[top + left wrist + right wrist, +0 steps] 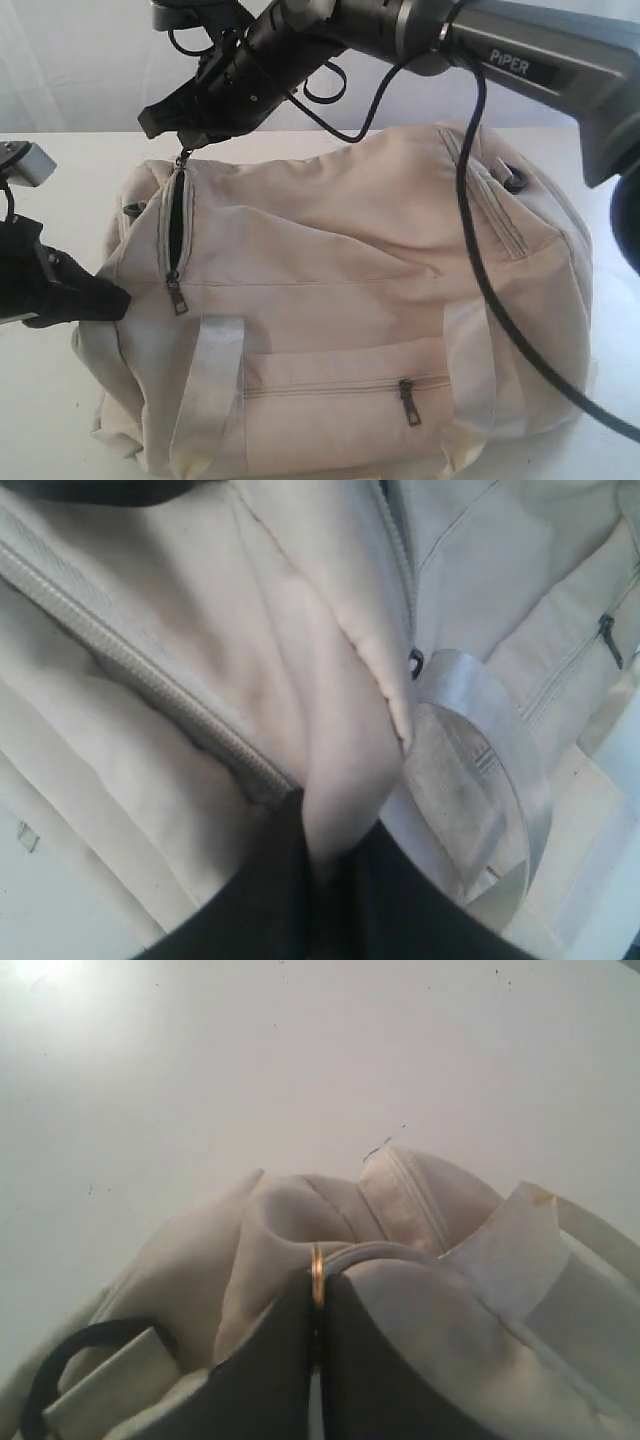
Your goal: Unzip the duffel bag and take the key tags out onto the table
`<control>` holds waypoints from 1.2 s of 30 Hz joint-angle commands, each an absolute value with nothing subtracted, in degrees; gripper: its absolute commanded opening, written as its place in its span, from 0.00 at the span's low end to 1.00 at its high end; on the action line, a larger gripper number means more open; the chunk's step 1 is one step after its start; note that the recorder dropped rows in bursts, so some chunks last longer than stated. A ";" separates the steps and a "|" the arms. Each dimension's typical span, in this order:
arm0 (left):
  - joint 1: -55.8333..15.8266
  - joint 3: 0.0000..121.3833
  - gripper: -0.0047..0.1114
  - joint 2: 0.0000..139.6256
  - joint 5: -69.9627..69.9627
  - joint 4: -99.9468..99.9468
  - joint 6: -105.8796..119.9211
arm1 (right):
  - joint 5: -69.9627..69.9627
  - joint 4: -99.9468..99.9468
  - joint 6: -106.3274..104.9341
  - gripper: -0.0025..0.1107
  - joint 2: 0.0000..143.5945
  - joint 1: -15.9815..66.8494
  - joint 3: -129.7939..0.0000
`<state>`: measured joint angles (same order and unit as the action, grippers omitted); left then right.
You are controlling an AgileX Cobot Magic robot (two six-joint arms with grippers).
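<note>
Nearest us, the left tool (112, 300) is clamped on a fold of cloth at the left end of the duffel bag (350, 260), its arm low over the bench (60, 170). Further back, the right tool (183, 143) reaches across from the right edge, pinched shut on what looks like the zipper pull (317, 1275). The danger here is that the thin pull slips free, or the anchored fold gives and the whole bag drags. No key tags showing; we judge them inside.
</note>
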<state>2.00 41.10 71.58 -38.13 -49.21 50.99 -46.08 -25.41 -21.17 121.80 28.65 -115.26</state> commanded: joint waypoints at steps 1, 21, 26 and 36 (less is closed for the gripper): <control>1.60 40.66 0.04 71.58 -43.52 -42.29 45.45 | -44.07 -24.90 -22.05 0.02 125.67 27.25 -121.04; 1.60 43.79 0.17 71.35 -40.80 -36.51 38.72 | -47.60 -35.08 -26.96 0.02 131.49 17.12 -126.80; 1.60 50.46 0.58 71.35 -47.50 -36.72 38.33 | -48.21 -35.33 -27.08 0.02 131.49 17.12 -126.80; 1.31 67.89 0.65 79.25 -38.72 -38.30 33.49 | -50.29 -35.33 -28.26 0.02 131.49 17.12 -126.80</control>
